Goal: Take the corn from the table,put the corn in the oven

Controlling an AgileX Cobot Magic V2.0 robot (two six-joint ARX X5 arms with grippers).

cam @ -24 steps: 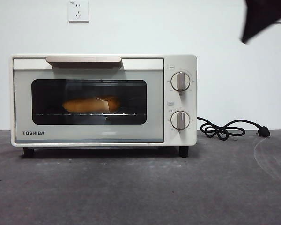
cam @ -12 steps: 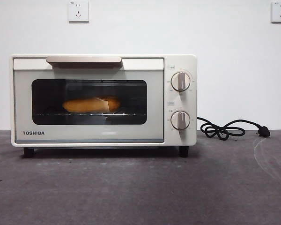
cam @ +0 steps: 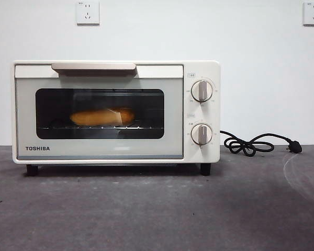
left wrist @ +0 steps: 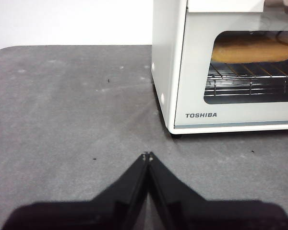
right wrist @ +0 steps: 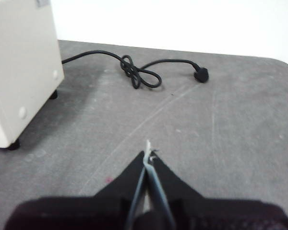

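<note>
The cream-white TOSHIBA oven (cam: 115, 112) stands on the dark grey table (cam: 157, 209) with its door closed. Behind the dark glass window the yellow-orange corn (cam: 101, 116) lies on the wire rack, also visible as the corn (left wrist: 252, 49) in the left wrist view. My left gripper (left wrist: 147, 155) is shut and empty, hovering over the table off the oven's (left wrist: 221, 67) front left corner. Beside the oven's (right wrist: 19, 72) right side wall, my right gripper (right wrist: 149, 153) is shut above bare table. Neither arm shows in the front view.
A black power cord (cam: 254, 144) with its plug lies knotted on the table right of the oven; the cord (right wrist: 139, 74) also shows ahead of the right gripper. Two wall sockets (cam: 88, 12) sit high on the white wall.
A dark arm tip at the top right corner of the front view one second ago has withdrawn out of view, uncovering a wall socket. The oven and corn have not moved.
</note>
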